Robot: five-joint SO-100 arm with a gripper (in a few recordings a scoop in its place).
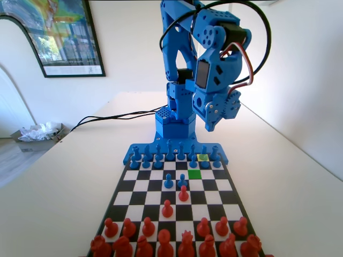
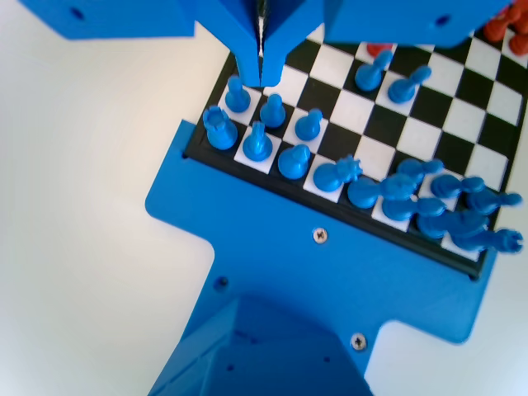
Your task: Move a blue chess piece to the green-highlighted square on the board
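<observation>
Tapered gripper (image 2: 261, 73) seemingly closed; empty

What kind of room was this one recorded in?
Probably a room in a home or small office: a framed poster hangs on a white wall, and the board sits on a plain white table with a cable trailing off.
</observation>
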